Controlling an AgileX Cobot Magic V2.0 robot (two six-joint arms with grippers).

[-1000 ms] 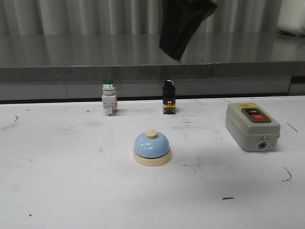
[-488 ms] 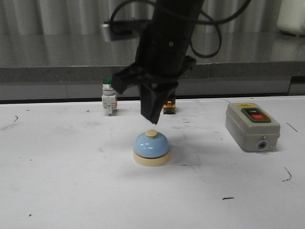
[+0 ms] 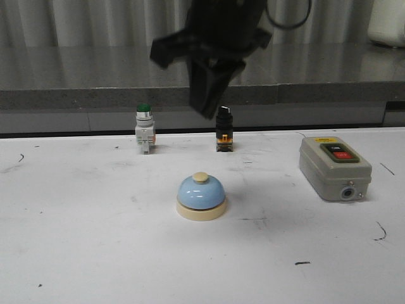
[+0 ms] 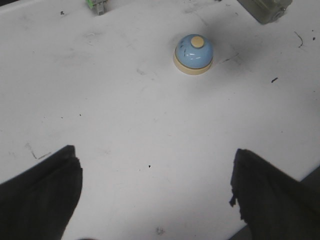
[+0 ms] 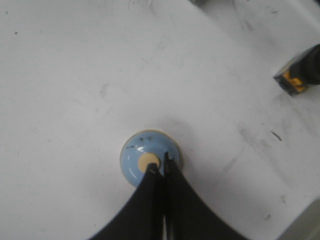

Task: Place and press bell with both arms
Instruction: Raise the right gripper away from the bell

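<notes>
The light-blue bell (image 3: 201, 196) with cream base and cream button stands upright on the white table, near its middle. My right gripper (image 3: 205, 109) hangs well above it, fingers shut together and empty, tips pointing down. In the right wrist view the shut gripper (image 5: 159, 167) lines up over the bell (image 5: 142, 162), beside its button. My left gripper (image 4: 155, 151) is open and empty above bare table, with the bell (image 4: 193, 54) far ahead of it. The left arm does not show in the front view.
A grey switch box (image 3: 334, 168) with red and black buttons sits at the right. A green-capped push button (image 3: 144, 128) and a black selector switch (image 3: 223, 130) stand along the table's back edge, before a grey ledge.
My right gripper came down to just above the bell's button, then rose again. The bell has not moved.
</notes>
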